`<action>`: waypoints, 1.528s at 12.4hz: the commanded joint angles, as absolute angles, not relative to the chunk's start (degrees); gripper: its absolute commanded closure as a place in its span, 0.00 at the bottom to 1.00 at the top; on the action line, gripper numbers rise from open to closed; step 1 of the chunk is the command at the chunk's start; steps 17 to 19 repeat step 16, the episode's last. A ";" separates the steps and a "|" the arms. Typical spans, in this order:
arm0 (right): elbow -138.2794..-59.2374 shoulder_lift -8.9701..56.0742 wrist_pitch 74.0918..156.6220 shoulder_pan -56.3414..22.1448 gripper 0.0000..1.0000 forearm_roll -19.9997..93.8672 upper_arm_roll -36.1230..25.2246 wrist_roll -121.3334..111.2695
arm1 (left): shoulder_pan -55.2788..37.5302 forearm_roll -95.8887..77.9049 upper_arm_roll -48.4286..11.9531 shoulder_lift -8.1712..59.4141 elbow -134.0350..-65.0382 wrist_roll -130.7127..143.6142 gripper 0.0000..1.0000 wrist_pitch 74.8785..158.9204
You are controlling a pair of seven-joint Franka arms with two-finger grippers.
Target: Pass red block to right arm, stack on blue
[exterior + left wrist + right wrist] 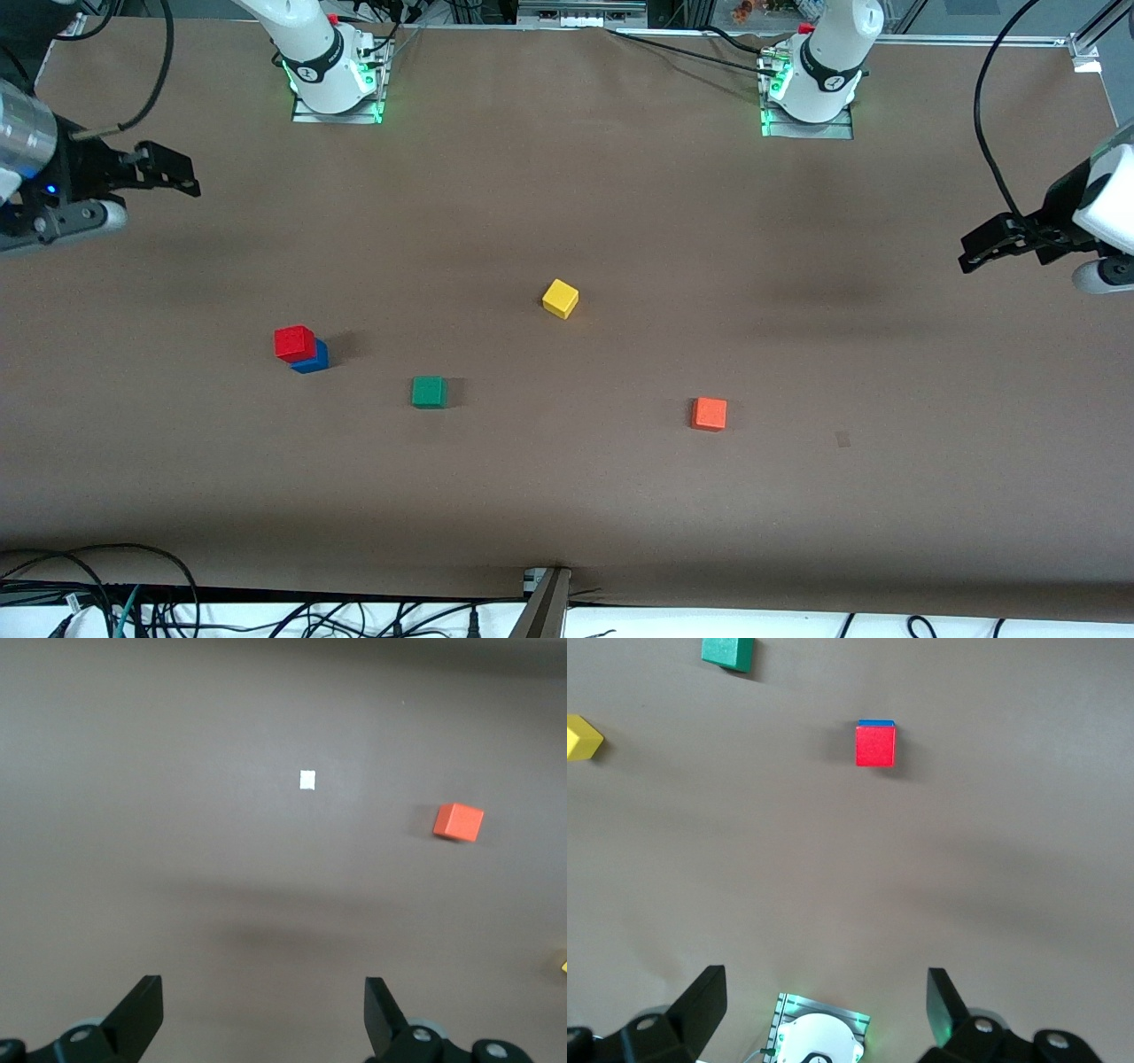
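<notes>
The red block (294, 342) sits on top of the blue cube (314, 359) on the table toward the right arm's end; in the right wrist view the red block (875, 745) covers most of the blue cube (875, 723). My right gripper (177, 173) is open and empty, up in the air at the right arm's end of the table, well away from the stack; its own view shows it (827, 992) spread wide. My left gripper (979, 248) is open and empty, raised at the left arm's end; its own view shows it (264, 1001) over bare table.
A green cube (429, 392), a yellow cube (560, 298) and an orange cube (709, 414) lie apart on the brown table. A small pale mark (307, 780) is on the table near the orange cube. The arm bases (335, 66) stand along the table edge farthest from the front camera.
</notes>
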State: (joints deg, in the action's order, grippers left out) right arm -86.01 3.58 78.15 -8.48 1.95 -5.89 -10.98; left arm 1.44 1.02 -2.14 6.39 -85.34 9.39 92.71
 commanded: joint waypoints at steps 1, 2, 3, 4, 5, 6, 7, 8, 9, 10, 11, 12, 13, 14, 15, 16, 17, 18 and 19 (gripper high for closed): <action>-89.73 -1.40 78.75 -6.42 0.00 0.97 -4.39 -10.72 | 2.29 0.00 -2.54 7.91 -82.26 7.56 0.00 91.85; -89.74 -1.49 77.79 -6.50 0.00 0.01 -4.31 -11.51 | 1.94 -0.09 -2.90 7.48 -82.44 6.51 0.00 91.67; -89.56 -1.67 77.17 -6.50 0.00 -0.70 -3.96 -11.60 | 1.85 -0.26 -4.03 7.21 -82.44 4.42 0.00 91.41; -89.47 -1.84 76.65 -6.50 0.00 -0.70 -3.87 -11.60 | 1.93 -0.18 -5.70 6.25 -82.88 2.13 0.00 90.80; -88.78 -1.76 76.38 -6.59 0.00 -0.88 -3.52 -11.51 | 1.93 -0.18 -5.97 6.07 -82.97 1.24 0.00 89.40; -88.60 -1.76 76.29 -6.68 0.00 -0.88 -3.08 -11.25 | 2.19 -0.18 -5.98 6.15 -82.88 1.14 0.00 89.21; -88.59 -1.93 76.03 -6.77 0.00 -1.05 -2.99 -10.99 | 2.55 -0.35 -5.98 6.24 -82.88 1.06 0.00 89.47; -88.59 -2.19 75.50 -6.77 0.00 -1.05 -3.08 -10.81 | 2.64 -0.35 -5.89 6.24 -82.88 1.05 0.00 89.39; -88.77 -2.37 75.15 -6.85 0.00 -1.14 -3.08 -10.55 | 2.64 -0.35 -5.89 6.24 -82.97 1.05 0.00 89.12; -88.60 -2.20 74.36 -6.86 0.00 -1.32 -3.16 -10.37 | 2.64 -0.35 -5.98 6.15 -82.97 1.05 0.00 88.95; -88.07 -1.24 74.70 -6.94 0.00 -2.54 -3.34 -10.46 | 2.55 -0.35 -5.98 6.15 -82.88 1.05 0.00 89.03; -87.63 -0.97 74.71 -7.03 0.00 -2.81 -3.25 -10.63 | 2.55 -0.44 -5.98 6.15 -82.88 1.05 0.00 89.03; -86.23 0.34 74.62 -7.03 0.00 -2.81 -3.25 -10.90 | 2.55 -0.44 -5.98 6.15 -82.88 1.05 0.00 89.03; -84.57 1.48 74.18 -7.03 0.00 -2.81 -3.25 -11.07 | 2.55 -0.44 -5.98 6.15 -82.88 1.05 0.00 89.03; -84.12 1.76 74.18 -7.03 0.00 -2.81 -3.25 -11.16 | 2.55 -0.44 -5.98 6.24 -82.88 1.05 0.00 89.03; -84.11 1.84 74.18 -7.03 0.00 -2.81 -3.25 -11.25 | 2.64 -0.44 -5.98 6.15 -82.88 1.05 0.00 88.86; -84.11 1.84 74.18 -7.03 0.00 -2.81 -3.25 -11.25 | 2.64 -0.44 -5.98 6.15 -82.88 1.05 0.00 88.86; -84.11 1.84 74.18 -7.03 0.00 -2.81 -3.25 -11.25 | 2.64 -0.44 -5.98 6.15 -82.88 1.05 0.00 88.86; -84.11 1.84 74.18 -7.03 0.00 -2.81 -3.25 -11.25 | 2.64 -0.44 -5.98 6.15 -82.88 1.05 0.00 88.86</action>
